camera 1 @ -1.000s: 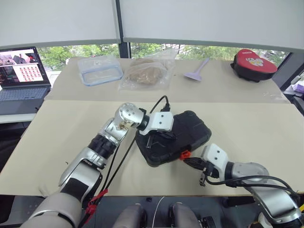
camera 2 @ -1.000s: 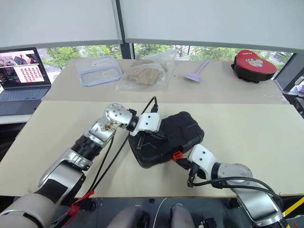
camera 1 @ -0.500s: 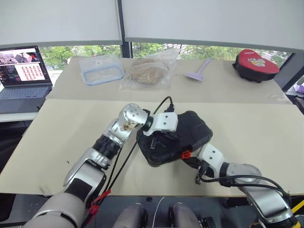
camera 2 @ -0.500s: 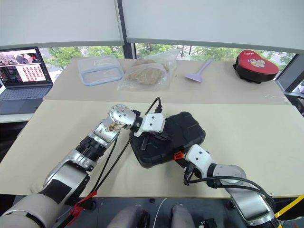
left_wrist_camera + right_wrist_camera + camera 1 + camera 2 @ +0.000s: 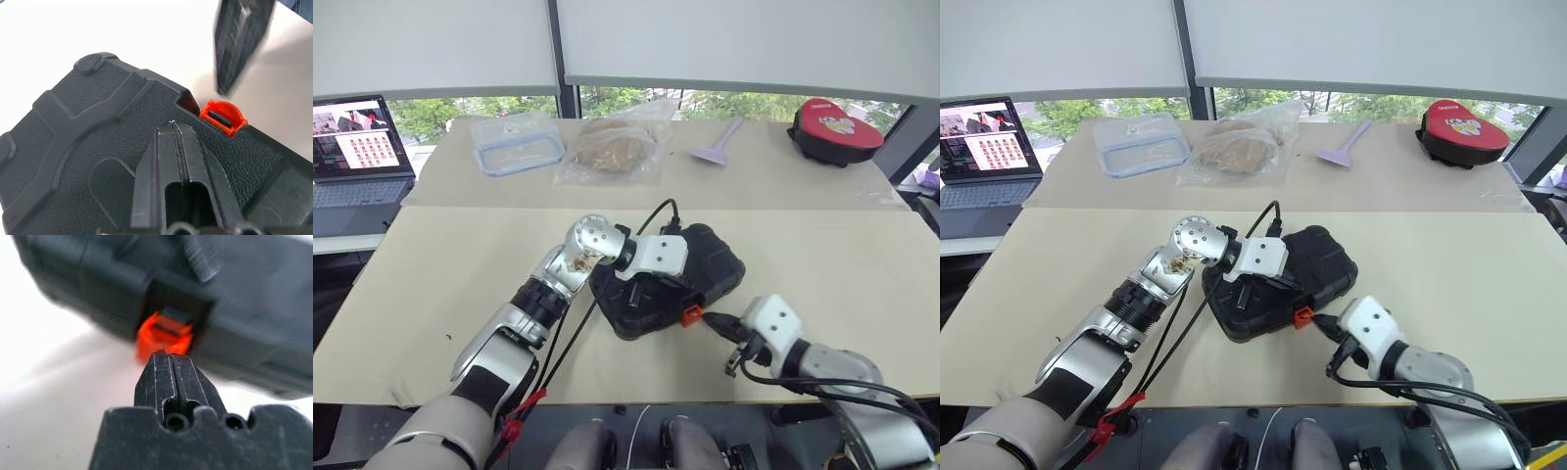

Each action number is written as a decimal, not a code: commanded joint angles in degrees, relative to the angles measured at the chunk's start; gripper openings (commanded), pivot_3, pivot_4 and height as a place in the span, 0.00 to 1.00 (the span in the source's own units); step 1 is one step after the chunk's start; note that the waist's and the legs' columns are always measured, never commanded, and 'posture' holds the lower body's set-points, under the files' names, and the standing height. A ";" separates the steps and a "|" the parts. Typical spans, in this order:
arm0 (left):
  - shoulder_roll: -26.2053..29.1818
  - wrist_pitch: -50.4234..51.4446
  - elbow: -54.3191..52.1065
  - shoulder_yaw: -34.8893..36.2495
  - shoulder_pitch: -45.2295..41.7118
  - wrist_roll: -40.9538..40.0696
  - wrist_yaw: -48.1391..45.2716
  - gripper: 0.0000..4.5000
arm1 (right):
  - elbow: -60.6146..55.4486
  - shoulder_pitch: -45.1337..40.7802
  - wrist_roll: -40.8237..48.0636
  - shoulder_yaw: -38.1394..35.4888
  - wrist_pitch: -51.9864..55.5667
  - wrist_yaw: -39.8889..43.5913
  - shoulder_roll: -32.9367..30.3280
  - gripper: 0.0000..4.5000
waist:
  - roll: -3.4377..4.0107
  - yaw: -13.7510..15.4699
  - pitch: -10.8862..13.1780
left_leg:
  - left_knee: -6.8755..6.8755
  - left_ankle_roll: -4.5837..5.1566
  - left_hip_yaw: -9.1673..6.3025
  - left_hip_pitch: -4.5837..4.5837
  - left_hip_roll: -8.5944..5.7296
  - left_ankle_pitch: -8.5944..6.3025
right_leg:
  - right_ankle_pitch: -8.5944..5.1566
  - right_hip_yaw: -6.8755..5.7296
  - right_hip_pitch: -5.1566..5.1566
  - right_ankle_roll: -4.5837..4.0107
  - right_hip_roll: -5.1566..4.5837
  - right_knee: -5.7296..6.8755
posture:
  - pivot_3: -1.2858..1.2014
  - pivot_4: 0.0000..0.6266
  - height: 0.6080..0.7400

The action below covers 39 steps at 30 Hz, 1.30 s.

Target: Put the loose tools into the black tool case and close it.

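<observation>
One black tool case (image 5: 668, 282) shut, one orange latch (image 5: 691, 315), in middle of near table (image 5: 431, 264). Far table (image 5: 773, 171): one clear container (image 5: 519, 144), one plastic bag (image 5: 617, 147), one purple scraper (image 5: 719, 142), one red-and-black pouch (image 5: 833, 122). One laptop (image 5: 357, 147) beyond left edge.

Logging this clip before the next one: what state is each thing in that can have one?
black tool case: lid down, flat on the table
orange latch: sticking out, apparently not snapped shut
left gripper: shut, resting on the lid
right gripper: shut, empty, tips at the latch
clear container: lidded
laptop: open, screen lit
</observation>
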 commanded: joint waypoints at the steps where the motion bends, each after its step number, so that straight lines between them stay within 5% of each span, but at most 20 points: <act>1: 0.68 0.20 2.92 -3.08 1.04 3.34 -1.28 0.00 | -2.40 1.70 3.07 -1.64 -0.27 -0.52 1.85 0.00 | 0.00 0.06 0.00 | -0.01 0.02 -0.02 0.02 0.00 -0.01 | 0.00 0.01 0.02 0.01 0.00 -0.01 | 0.52 0.24 0.86; 2: 0.66 0.11 3.00 -3.07 1.00 3.32 -1.29 0.00 | -2.51 1.83 3.47 -1.76 0.44 -0.88 2.28 0.00 | 0.00 0.04 0.00 | -0.01 0.02 -0.02 0.03 0.01 -0.01 | 0.00 0.02 0.02 0.01 -0.01 -0.01 | 0.52 0.24 0.86; 12: 0.70 -0.28 3.58 -3.10 0.69 3.33 -1.36 0.00 | -2.36 3.02 7.34 -0.76 7.16 -5.68 7.15 0.69 | 0.00 0.27 0.00 | -0.01 0.05 -0.01 0.02 0.00 -0.03 | 0.00 0.04 0.02 0.01 -0.05 -0.02 | 0.52 0.24 0.86; 26: 1.14 -0.39 3.96 -3.29 0.32 3.60 -1.62 0.00 | 1.33 -4.37 9.10 3.43 15.13 -13.57 15.27 0.69 | 0.01 0.09 -0.01 | -0.02 0.07 0.00 0.03 0.00 -0.04 | 0.00 0.03 -0.03 0.00 -0.02 0.01 | 0.52 0.24 0.86; 33: 1.24 -0.46 3.86 -3.27 0.51 3.62 -1.42 0.00 | -2.97 -3.81 10.82 2.49 16.57 -13.54 13.80 0.27 | 0.01 -0.28 -0.01 | -0.02 0.07 0.00 0.03 0.00 -0.03 | 0.00 0.01 -0.03 0.00 0.08 0.02 | 0.52 0.24 0.86; 39: 1.05 -0.94 4.59 -3.22 0.35 3.72 -1.09 0.00 | -6.64 -3.39 11.92 1.42 18.16 -13.62 12.09 0.27 | 0.02 -0.26 0.00 | -0.03 0.07 0.00 0.00 -0.02 -0.03 | 0.00 0.01 -0.06 0.00 0.09 0.02 | 0.52 0.24 0.86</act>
